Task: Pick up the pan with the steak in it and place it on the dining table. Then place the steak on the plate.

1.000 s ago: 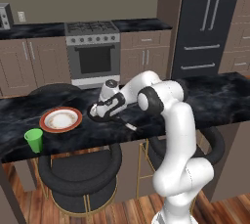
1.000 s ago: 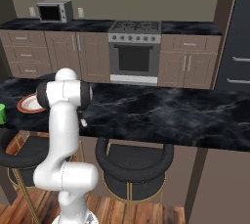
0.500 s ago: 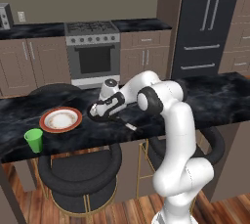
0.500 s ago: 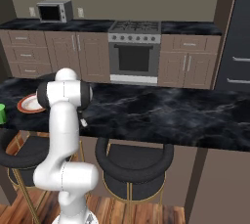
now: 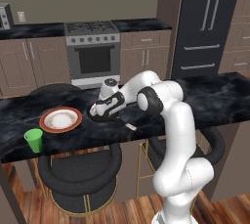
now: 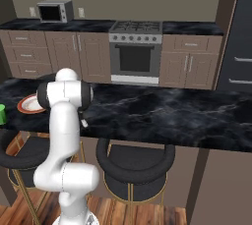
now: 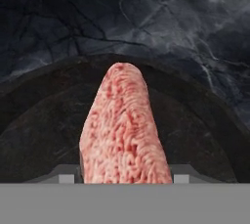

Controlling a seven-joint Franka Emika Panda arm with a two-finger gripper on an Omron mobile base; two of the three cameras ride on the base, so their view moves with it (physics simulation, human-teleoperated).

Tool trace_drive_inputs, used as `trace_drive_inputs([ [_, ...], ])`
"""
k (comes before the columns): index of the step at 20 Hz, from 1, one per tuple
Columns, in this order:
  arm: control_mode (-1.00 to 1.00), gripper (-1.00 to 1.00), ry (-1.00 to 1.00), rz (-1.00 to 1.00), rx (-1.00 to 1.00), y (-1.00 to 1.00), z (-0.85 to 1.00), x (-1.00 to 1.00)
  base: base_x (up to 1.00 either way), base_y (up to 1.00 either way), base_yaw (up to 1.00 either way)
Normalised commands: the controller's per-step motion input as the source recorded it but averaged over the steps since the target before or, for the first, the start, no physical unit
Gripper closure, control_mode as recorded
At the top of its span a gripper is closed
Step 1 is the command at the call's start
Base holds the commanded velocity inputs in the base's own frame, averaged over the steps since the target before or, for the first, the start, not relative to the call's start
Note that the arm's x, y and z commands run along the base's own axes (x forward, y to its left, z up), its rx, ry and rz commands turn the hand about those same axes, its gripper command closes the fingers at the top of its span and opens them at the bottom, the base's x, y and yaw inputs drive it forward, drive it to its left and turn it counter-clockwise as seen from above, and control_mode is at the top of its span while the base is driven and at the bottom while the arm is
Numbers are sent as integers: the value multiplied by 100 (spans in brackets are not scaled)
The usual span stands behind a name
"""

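Note:
The black pan (image 5: 113,118) rests on the dining table (image 5: 215,96), its thin handle pointing toward the table's near edge. My gripper (image 5: 101,111) is down inside the pan. In the hand view the pink-red steak (image 7: 124,125) lies on the pan floor (image 7: 200,135) and fills the gap between my two fingertips (image 7: 181,174), which press against its sides. My gripper (image 7: 125,175) is shut on the steak. The plate (image 5: 60,119), white with an orange-red rim, sits just left of the pan and holds nothing; the plate (image 6: 29,104) is partly hidden behind my arm in the right base view.
A small green cup (image 5: 34,140) stands at the table's near edge, left of the plate. Black bar stools (image 5: 80,169) stand below the table's front edge. Behind the table are the stove (image 5: 93,52) and brown cabinets. The marble top (image 6: 167,108) stretches away to the right.
My fingers have closed in from wide open onto the sides of the steak. The arm, pan and plate have stayed where they were.

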Motion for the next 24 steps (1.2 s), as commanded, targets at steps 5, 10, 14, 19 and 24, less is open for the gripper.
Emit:
trace_drive_inputs([
  [5, -100, 100, -1, 0, 2, 0, 33, 0, 0, 0, 0],
  [10, -100, 100, -2, 1, 4, 0, 68, -7, 0, 0, 0],
  [14, -100, 100, -3, 6, 0, 17, 49, -36, 0, 0, 0],
  [19, -100, 100, -2, 9, 0, 45, 24, -42, 0, 0, 0],
  [24, -100, 100, 0, 7, 0, 58, 14, -22, 0, 0, 0],
])
